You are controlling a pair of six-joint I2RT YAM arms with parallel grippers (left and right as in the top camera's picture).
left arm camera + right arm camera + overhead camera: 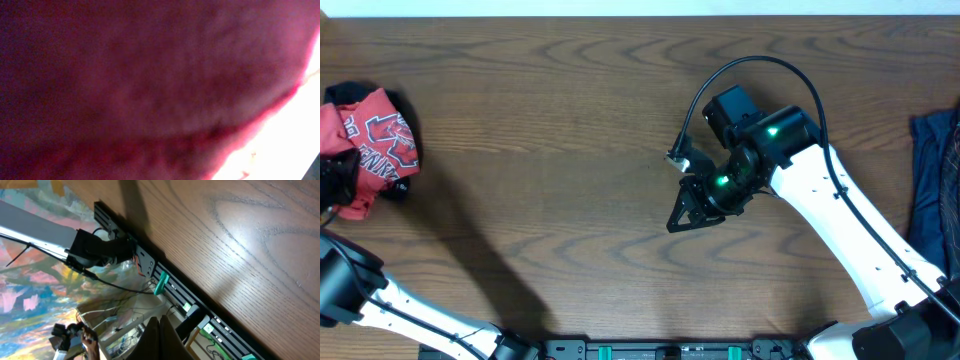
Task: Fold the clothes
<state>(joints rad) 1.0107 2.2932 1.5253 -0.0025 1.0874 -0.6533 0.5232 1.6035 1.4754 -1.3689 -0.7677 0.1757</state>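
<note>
1. T-shirt (370, 150), coral-red with white lettering, from overhead: bunched in a heap at the far left edge of the table (540, 120), throwing a shadow to the right. Sits right on the left gripper (332, 186), dark body poking out at the heap's lower left, fingers buried in cloth and almost shut, starting to open. Right gripper (684, 216) well apart from the heap, past mid-table, aimed down-left over bare wood, fingers pressed together with nothing between. Dark blue garment (932, 180) at the far right edge, beyond the white right arm (840, 220), touched by neither gripper.

2. From the left wrist: only blurred red fabric of the T-shirt (150, 75), pressed up against the lens, with a bright strip at lower right. Fingers hidden behind the cloth, position unreadable from this view alone.

3. From the right wrist: right gripper (162, 332) as one dark wedge at bottom centre, closed flush and empty. Above it, wood grain of the table (240, 245). Along the table's edge, a black rail (150, 265) with a green clip (161, 284). Beyond the rail, a grey arm segment (35, 230) over a colourful painted surface (30, 290).
</note>
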